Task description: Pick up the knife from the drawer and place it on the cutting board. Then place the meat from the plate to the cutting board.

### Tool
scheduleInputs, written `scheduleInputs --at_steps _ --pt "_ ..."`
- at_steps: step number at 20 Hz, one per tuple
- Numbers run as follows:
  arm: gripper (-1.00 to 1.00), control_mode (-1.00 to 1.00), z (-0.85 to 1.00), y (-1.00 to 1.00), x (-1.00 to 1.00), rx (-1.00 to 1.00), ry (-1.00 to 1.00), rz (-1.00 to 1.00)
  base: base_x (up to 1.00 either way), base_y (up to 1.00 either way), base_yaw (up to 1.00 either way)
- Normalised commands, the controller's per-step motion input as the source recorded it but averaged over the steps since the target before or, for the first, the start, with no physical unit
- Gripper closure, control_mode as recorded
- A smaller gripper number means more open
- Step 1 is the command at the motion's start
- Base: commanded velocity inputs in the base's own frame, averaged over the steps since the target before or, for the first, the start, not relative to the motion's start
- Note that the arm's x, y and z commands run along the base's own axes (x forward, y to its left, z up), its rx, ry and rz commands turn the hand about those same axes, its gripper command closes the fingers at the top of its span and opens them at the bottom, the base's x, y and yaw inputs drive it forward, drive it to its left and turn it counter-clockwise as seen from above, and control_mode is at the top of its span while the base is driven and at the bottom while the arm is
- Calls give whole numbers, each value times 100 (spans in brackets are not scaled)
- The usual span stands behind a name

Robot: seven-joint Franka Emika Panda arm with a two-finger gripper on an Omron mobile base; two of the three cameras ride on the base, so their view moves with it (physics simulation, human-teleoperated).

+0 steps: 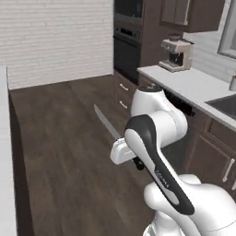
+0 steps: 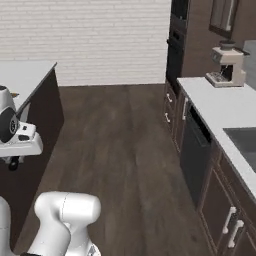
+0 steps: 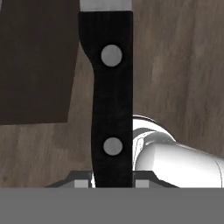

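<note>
My gripper (image 3: 113, 181) is shut on the knife (image 3: 111, 96). Its black handle with two silver rivets stands straight up between the fingertips (image 3: 81, 183) in the hand view. In the left base view the long silver-grey blade of the knife (image 1: 106, 121) sticks out up and to the left from the gripper (image 1: 123, 148), held in the air over the wooden floor. The white hand of the gripper (image 2: 20, 142) also shows at the left edge of the right base view, beside the island. The drawer, cutting board, plate and meat are out of view.
A dark island with a pale top (image 2: 25, 75) stands on the left. The right counter (image 1: 193, 85) carries a coffee machine (image 1: 176, 53) and a sink (image 2: 245, 140), with a dishwasher (image 2: 195, 150) below it. A wall oven (image 1: 128, 41) is behind. Wooden floor (image 2: 125, 140) lies between.
</note>
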Motion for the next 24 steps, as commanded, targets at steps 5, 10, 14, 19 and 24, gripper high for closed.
scheduleInputs --at_steps 5,10,14,19,24 --pt "100 100 0 0 0 0 0 0 100 -37 52" --pt "100 100 0 0 0 0 0 0 100 -35 44" --pt "100 100 0 0 0 0 0 0 100 -38 46" --pt "100 100 0 0 0 0 0 0 100 -32 50" --pt "100 100 0 0 0 0 0 0 100 -34 51"
